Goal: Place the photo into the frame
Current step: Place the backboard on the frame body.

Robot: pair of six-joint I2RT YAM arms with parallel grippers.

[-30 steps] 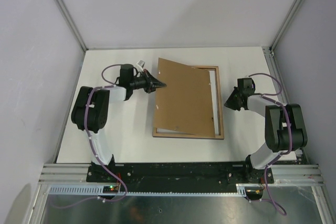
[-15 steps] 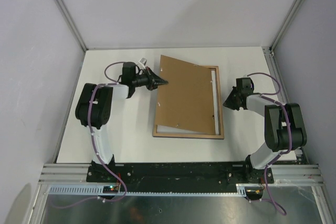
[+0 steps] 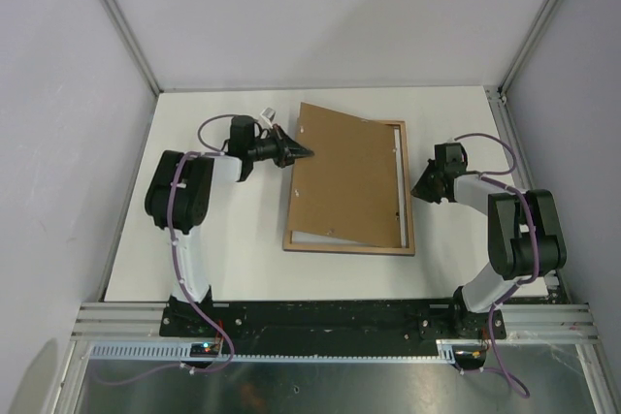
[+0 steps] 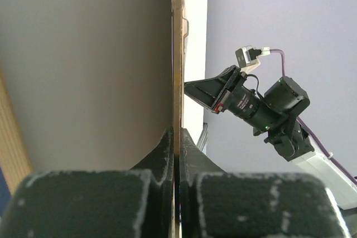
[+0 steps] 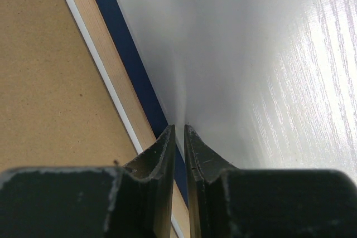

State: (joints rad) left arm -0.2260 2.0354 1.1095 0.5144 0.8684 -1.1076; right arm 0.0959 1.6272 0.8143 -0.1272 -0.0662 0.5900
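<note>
While clamped edge-on in left pincer [image 3: 308,155] at 10 o'clock, could slip: backing board [image 3: 344,181] thin, tilted. Right pincer [image 3: 415,194] near-closed, empty, at frame [image 3: 349,250] 3 o'clock edge.

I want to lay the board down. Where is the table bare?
Bare table lies between the frame and the arm bases, and in the far corners by the back wall. Crowded either side of the frame: the left gripper pinches the backing board, the right gripper sits at the right rail.
</note>
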